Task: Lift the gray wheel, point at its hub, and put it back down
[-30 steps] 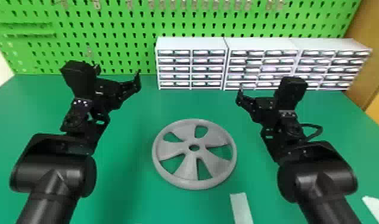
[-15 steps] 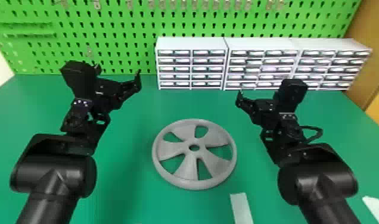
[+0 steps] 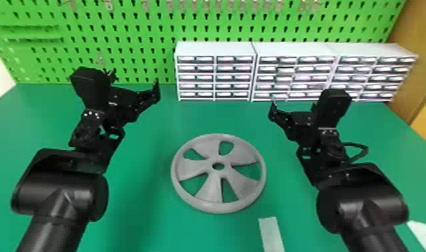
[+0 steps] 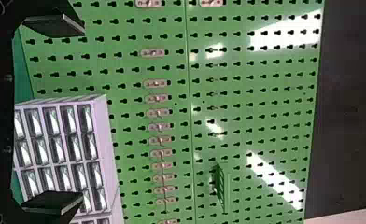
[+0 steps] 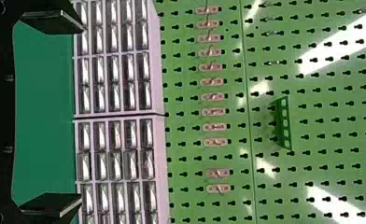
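In the head view, the gray wheel (image 3: 215,201) lies flat on the green table, between the two arms. My left gripper (image 3: 134,82) is beyond and to the left of it, fingers apart. On the other side, my right gripper (image 3: 293,107) is beyond and to the right of the wheel, touching nothing. The left wrist view shows the left gripper (image 4: 82,114) open with nothing between its fingers. Likewise the right gripper (image 5: 82,113) stands open and holds nothing in the right wrist view.
White drawer cabinets (image 3: 215,48) line the back of the green table (image 3: 148,214), before a green pegboard (image 3: 128,50). A pale strip (image 3: 271,234) lies near the wheel's front right, and another pale piece (image 3: 425,233) sits at the right edge.
The right gripper has shifted slightly to the right and toward the robot. The left one is a touch farther away. The wheel has stayed in place.
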`<state>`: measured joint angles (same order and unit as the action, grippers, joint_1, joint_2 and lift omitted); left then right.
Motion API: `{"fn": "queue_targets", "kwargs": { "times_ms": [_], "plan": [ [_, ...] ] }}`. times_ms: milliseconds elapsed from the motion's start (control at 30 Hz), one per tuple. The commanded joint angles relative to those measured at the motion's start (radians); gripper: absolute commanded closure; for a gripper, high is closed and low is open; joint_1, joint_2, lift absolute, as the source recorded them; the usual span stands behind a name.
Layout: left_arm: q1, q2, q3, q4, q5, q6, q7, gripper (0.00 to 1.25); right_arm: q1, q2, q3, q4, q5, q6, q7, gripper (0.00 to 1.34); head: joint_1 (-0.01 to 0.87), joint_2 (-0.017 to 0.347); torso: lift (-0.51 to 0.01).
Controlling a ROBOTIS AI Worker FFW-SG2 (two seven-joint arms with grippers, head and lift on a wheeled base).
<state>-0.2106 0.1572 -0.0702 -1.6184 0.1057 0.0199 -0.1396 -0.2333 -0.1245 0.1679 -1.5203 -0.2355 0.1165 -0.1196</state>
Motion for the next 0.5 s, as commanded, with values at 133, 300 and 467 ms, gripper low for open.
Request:
{"fn": "queue_targets", "kwargs": {
  "times_ms": [133,300,467],
  "plan": [
    [-0.001,0.001,0.001,0.000,0.005,0.000,0.000,0.06,0.003,0.009,-0.007,-0.006,0.004,0.011,0.000,0.04,0.692,0.048,-0.088],
    [0.002,-0.001,-0.003,0.000,0.005,-0.003,0.000,0.06,0.005,0.017,-0.011,-0.012,0.021,0.009,0.000,0.04,0.692,0.048,-0.088],
    [0.008,-0.001,-0.002,-0.002,0.005,-0.003,0.000,0.06,0.005,0.019,-0.007,-0.015,0.021,0.009,0.000,0.04,0.692,0.048,-0.088]
  ]
}}
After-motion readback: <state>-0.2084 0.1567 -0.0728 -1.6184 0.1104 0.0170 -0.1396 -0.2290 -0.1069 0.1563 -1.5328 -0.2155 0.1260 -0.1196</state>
